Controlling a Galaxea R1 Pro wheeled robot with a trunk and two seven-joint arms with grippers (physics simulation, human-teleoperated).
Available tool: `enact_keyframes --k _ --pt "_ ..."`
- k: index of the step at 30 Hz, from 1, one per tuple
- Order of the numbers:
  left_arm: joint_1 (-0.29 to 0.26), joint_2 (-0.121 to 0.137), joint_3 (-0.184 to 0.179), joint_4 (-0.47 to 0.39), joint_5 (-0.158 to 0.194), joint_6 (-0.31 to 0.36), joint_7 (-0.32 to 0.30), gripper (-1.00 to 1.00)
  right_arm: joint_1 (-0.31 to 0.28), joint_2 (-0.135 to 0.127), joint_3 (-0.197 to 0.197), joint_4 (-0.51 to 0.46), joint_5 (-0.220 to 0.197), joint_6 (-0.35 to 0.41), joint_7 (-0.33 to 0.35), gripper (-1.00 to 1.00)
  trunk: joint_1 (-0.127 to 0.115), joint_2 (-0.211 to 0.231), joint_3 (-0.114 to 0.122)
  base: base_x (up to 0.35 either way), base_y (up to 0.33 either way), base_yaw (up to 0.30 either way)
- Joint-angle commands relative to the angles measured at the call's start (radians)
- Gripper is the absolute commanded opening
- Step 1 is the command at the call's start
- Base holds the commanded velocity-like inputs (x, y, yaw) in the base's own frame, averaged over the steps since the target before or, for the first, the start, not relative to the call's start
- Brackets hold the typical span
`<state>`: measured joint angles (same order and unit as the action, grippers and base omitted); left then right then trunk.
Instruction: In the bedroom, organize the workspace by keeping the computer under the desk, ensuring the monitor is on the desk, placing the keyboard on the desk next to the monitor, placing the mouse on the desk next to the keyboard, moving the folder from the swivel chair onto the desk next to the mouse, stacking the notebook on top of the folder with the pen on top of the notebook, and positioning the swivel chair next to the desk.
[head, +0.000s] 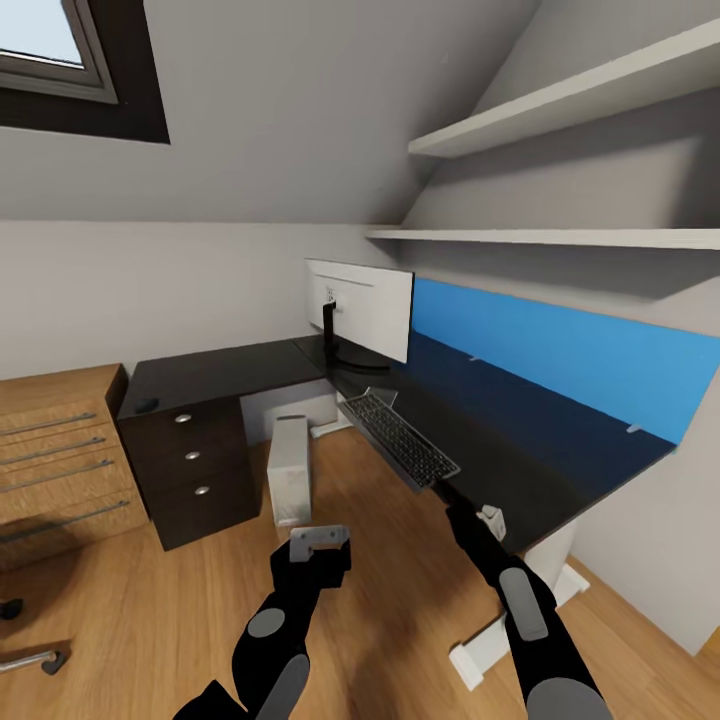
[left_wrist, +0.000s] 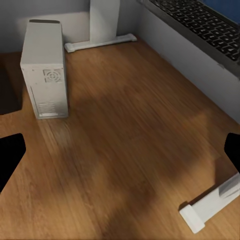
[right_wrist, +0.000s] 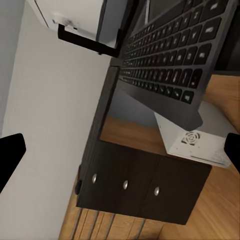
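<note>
The black desk (head: 220, 375) runs in an L, with the monitor (head: 365, 305) standing at its corner, white back toward me. The keyboard (head: 400, 440) lies tilted across the desk's front edge and juts out over the floor. My right gripper (head: 447, 490) is at its near end; in the wrist view the keyboard (right_wrist: 175, 55) fills the space ahead of the right gripper (right_wrist: 120, 155), which is open. The mouse (head: 147, 405) sits on the left wing. Beneath the desk stands the computer (head: 290, 470). My left gripper (head: 320, 540) hovers open over the floor near the computer (left_wrist: 45, 70).
Dark drawers (head: 190, 455) with silver knobs close off the desk's left end, next to a light wood cabinet (head: 60, 450). A chrome caster leg (head: 30, 660) pokes in at lower left. The desk's white foot (head: 480, 650) lies on the floor by my right arm. Shelves (head: 560, 238) hang above.
</note>
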<state>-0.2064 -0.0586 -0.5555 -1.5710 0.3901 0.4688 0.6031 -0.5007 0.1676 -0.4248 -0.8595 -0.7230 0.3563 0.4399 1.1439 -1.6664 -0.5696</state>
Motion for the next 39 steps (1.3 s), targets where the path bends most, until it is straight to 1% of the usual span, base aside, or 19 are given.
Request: enact_keyframes --k 1,19,28,32,33,37,39 --pt "-0.001 0.000 -0.001 -0.001 0.009 0.002 0.009 1.00 -0.001 0.001 -0.004 -0.001 -0.007 0.009 0.003 1.00 -0.004 0.007 0.002 0.000 0.000 0.000" --pt "-0.001 0.004 0.004 -0.003 0.010 0.002 0.009 1.00 -0.001 0.001 -0.005 -0.011 -0.010 0.008 0.004 1.00 -0.073 0.133 0.059 0.000 0.000 0.000" --pt "-0.001 0.005 0.005 -0.003 0.010 0.002 0.009 1.00 -0.001 0.001 -0.006 -0.014 -0.010 0.007 0.003 1.00 -0.073 0.133 0.059 0.000 0.000 0.000" --pt "-0.001 0.006 0.019 -0.003 0.011 0.002 0.009 1.00 -0.001 0.000 -0.006 -0.015 -0.010 0.007 0.003 1.00 -0.073 0.133 0.059 0.160 0.033 0.000" --pt "-0.001 0.006 0.029 -0.003 0.011 0.002 0.008 1.00 -0.001 0.000 -0.006 -0.015 -0.010 0.007 0.003 1.00 -0.073 0.133 0.059 0.246 0.025 0.000" --pt "-0.001 0.006 0.047 -0.003 0.012 0.002 0.005 1.00 -0.001 -0.001 -0.006 -0.020 -0.010 0.005 0.014 1.00 -0.073 0.133 0.059 0.281 0.013 0.000" --pt "-0.001 0.006 0.049 -0.003 0.012 0.002 0.005 1.00 -0.001 -0.001 -0.006 -0.029 -0.010 0.004 0.018 1.00 -0.073 0.133 0.059 0.310 0.004 0.000"
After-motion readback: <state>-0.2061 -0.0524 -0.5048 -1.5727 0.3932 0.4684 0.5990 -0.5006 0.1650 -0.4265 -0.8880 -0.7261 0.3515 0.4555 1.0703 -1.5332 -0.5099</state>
